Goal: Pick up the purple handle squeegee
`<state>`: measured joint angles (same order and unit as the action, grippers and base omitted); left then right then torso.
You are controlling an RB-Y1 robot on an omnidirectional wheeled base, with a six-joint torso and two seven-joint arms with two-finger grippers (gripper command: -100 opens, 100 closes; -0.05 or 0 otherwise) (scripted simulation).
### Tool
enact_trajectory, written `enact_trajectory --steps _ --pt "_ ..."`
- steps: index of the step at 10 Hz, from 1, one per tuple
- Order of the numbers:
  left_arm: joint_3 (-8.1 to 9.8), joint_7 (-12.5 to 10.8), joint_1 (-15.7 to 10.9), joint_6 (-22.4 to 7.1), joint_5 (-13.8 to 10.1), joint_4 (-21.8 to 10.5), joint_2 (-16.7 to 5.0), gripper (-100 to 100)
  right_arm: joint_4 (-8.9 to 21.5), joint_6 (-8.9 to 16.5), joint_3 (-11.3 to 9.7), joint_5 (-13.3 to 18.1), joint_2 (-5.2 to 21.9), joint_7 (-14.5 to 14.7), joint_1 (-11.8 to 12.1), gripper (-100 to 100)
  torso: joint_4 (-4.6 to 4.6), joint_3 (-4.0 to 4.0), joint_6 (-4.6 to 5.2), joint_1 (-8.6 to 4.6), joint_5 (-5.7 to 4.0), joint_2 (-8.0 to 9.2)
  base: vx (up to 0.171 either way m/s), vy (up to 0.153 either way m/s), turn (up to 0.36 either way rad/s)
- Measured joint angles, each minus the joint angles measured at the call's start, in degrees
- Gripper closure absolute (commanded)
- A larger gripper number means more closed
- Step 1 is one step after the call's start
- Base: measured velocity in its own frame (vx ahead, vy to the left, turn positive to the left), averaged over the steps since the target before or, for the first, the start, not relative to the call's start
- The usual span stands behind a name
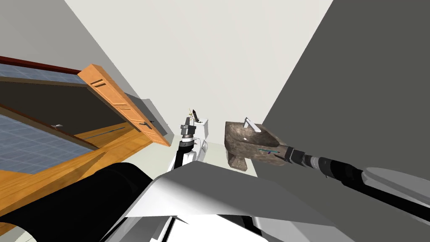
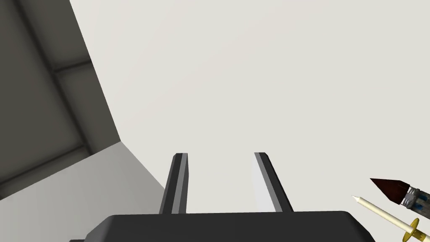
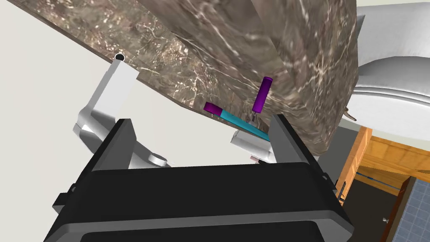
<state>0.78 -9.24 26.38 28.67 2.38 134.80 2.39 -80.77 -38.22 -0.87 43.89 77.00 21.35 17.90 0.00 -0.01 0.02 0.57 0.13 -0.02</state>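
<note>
both open, empty — left claw [image 2: 220, 155] raised, right claw [image 3: 203, 138] just before the purple-handled squeegee [image 3: 241, 122] on the marbled sink [image 3: 252, 42].

My head camera looks steeply down and is rolled. It shares the sink [image 1: 247, 138] with my right wrist camera, which sits close up.

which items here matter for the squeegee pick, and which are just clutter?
Job:
purple-handled squeegee
right claw, open, at it
marble sink it lies on

Clutter:
faucet
brush
candle
orange door
left claw, open, idle
</note>
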Motion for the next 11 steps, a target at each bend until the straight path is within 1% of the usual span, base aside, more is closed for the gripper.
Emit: enact_trajectory --steps 1,3,4,5,6,7,8,9,10,11 --pt "0.00 0.00 0.00 0.00 0.00 0.00 0.00 0 1.64 -0.62 -1.02 1.12 1.26 0.31 -0.42 -100 -0.01 -0.03 -0.01 0.00 -0.01 -0.05 0.027 0.135 0.145" --pt "0.00 0.00 0.00 0.00 0.00 0.00 0.00 0 3.11 -1.39 -2.38 3.02 3.43 0.95 0.30 -100 -0.01 -0.02 0.01 -0.02 -0.01 -0.02 0.005 0.120 0.110" --pt "0.00 0.00 0.00 0.00 0.00 0.00 0.00 0 4.86 -2.29 -3.27 3.84 4.11 1.42 -0.27 -100 0.01 0.02 0.01 -0.09 -0.02 0.03 0.011 0.122 0.155" --pt "0.00 0.00 0.00 0.00 0.00 0.00 0.00 0 5.73 -2.94 -4.33 4.89 5.42 1.43 -0.39 -100 0.00 0.01 0.00 -0.05 -0.02 0.01 0.015 0.124 0.131" --pt "0.00 0.00 0.00 0.00 0.00 0.00 0.00 0 5.68 -2.95 -5.11 5.81 6.66 1.17 0.22 -100 0.00 0.00 0.02 -0.04 -0.01 0.01 0.006 0.052 0.014" --pt "0.01 0.00 0.00 0.00 0.00 0.00 -0.01 0 5.65 -2.91 -5.19 5.91 6.77 1.11 0.29 0 0.01 0.03 0.05 -0.27 -0.06 0.05 0.002 0.010 -0.004" --pt "0.01 0.00 0.00 0.00 0.00 0.00 -0.01 0 5.64 -2.92 -5.18 5.90 6.76 1.11 0.28 -100 0.02 0.05 0.05 -0.44 -0.11 0.08 0.046 0.003 0.091" --pt "0.01 0.00 0.01 0.00 0.00 0.00 -0.01 0 6.14 -2.55 -5.85 6.26 5.87 1.30 -0.17 -100 -0.01 -0.02 0.02 -0.52 -0.14 -0.05 0.069 -0.009 0.088" --pt "0.02 0.00 0.01 0.00 0.00 0.00 -0.01 0 6.36 -1.91 -6.07 6.40 4.84 1.89 0.27 -100 -0.03 -0.08 0.04 -0.58 -0.15 -0.13 0.028 -0.006 0.013" --pt "0.02 0.00 0.01 0.00 0.00 0.00 -0.01 0 6.37 -1.75 -6.09 6.41 4.74 2.05 0.33 100 -0.01 -0.03 0.05 -0.58 -0.14 -0.05 0.000 0.000 0.000"
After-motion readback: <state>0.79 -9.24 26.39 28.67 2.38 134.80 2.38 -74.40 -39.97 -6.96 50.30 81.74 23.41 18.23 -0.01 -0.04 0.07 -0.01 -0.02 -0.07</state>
